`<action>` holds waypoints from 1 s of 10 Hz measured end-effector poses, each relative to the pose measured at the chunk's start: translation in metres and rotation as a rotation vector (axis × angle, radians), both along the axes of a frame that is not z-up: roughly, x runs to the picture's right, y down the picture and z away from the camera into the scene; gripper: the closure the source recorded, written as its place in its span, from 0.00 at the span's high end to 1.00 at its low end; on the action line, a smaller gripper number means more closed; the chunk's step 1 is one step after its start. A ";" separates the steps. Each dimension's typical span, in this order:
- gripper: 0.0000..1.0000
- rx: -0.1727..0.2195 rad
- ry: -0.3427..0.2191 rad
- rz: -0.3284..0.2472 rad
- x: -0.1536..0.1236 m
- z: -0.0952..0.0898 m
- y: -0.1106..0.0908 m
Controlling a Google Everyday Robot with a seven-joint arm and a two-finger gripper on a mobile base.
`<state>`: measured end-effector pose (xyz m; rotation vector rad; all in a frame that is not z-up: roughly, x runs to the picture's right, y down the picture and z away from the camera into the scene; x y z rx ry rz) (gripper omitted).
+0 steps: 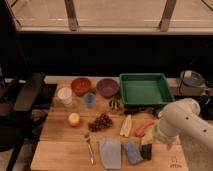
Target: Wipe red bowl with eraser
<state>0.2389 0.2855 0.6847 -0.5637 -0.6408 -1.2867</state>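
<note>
The red bowl (81, 85) sits at the back left of the wooden table, next to the purple bowl (107, 87). The eraser (146, 152), a small black block, lies near the front edge, right of the blue sponge (132, 151). My white arm (181, 121) reaches in from the right. The gripper (150, 139) hangs low just above the eraser, beside the carrot (144, 127). The gripper partly hides the eraser's top end. The red bowl is far from the gripper, across the table.
A green tray (145, 76) stands at the back right. A white cup (65, 95), small blue cup (89, 99), apple (74, 119), grapes (101, 121), banana (126, 125), fork (89, 147) and grey-blue cloth (110, 151) lie on the table. A dark chair (27, 92) stands at the left.
</note>
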 end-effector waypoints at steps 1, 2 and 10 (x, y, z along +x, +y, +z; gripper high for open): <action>0.71 0.004 -0.022 -0.022 -0.007 0.006 0.014; 0.71 0.006 -0.037 -0.035 -0.013 0.010 0.021; 0.71 0.000 0.018 0.015 -0.008 0.048 -0.017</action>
